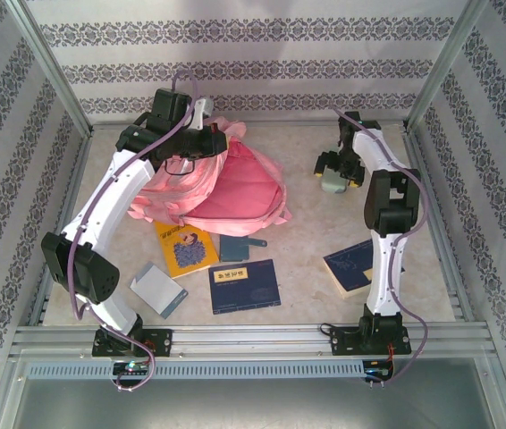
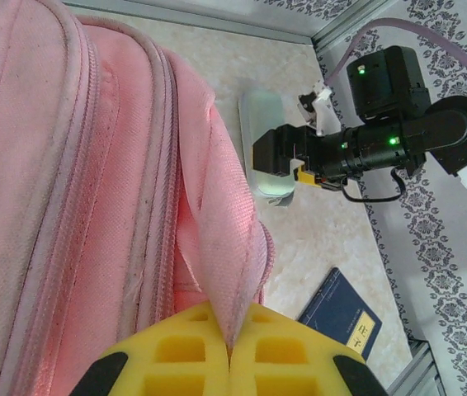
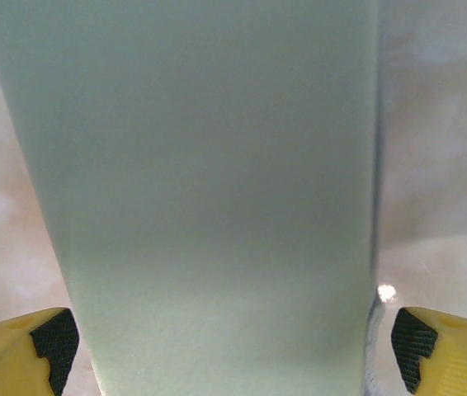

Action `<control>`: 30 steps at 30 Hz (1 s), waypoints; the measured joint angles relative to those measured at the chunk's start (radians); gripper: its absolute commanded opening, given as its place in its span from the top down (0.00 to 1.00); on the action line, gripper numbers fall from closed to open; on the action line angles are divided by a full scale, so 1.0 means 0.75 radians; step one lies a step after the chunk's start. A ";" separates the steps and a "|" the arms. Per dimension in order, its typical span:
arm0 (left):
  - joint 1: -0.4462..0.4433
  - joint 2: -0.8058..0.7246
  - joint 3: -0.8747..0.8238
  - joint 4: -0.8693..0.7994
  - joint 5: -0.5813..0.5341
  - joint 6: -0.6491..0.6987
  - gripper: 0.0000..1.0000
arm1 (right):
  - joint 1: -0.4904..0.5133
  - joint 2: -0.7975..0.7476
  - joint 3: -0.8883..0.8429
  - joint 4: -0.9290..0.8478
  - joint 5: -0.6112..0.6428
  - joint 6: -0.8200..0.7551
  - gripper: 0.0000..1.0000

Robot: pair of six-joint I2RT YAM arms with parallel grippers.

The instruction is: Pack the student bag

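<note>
The student bag [image 1: 235, 189] is a big pink backpack lying at the back centre of the table. My left gripper [image 1: 181, 163] is at its back edge, near the middle, shut on a fold of pink fabric by a zip seam [image 2: 232, 351]; the fold rises from the bag [image 2: 68, 206]. At the back right a pale green case [image 1: 333, 185] lies on the table. My right gripper [image 1: 333, 172] is open and straddles it. In the right wrist view the case [image 3: 217, 181] lies between the fingertips [image 3: 419, 342], with a thin gap on the right side. The left wrist view shows the case [image 2: 262, 132] too.
In front of the bag lie a yellow book [image 1: 184, 248], a small teal notebook [image 1: 238, 248], a dark blue book [image 1: 245, 286] and a grey-white notebook [image 1: 158, 289]. Another blue book [image 1: 353, 266] lies by the right arm. Metal frame rails edge the table.
</note>
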 measured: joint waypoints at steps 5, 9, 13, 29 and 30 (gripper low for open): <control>0.000 0.003 0.000 0.008 0.001 0.000 1.00 | 0.032 0.042 0.090 -0.078 0.097 0.002 0.02; 0.000 0.003 -0.001 0.008 0.002 -0.001 1.00 | 0.031 0.107 0.177 -0.127 0.127 0.015 0.02; 0.000 0.003 -0.001 0.008 0.002 -0.001 1.00 | 0.031 0.163 0.243 -0.163 0.128 0.023 0.02; 0.000 0.004 -0.003 0.009 0.005 0.001 1.00 | 0.032 0.230 0.300 -0.194 0.117 0.050 0.24; 0.000 0.005 -0.001 0.008 0.005 0.001 1.00 | 0.032 0.228 0.300 -0.191 0.117 0.051 0.25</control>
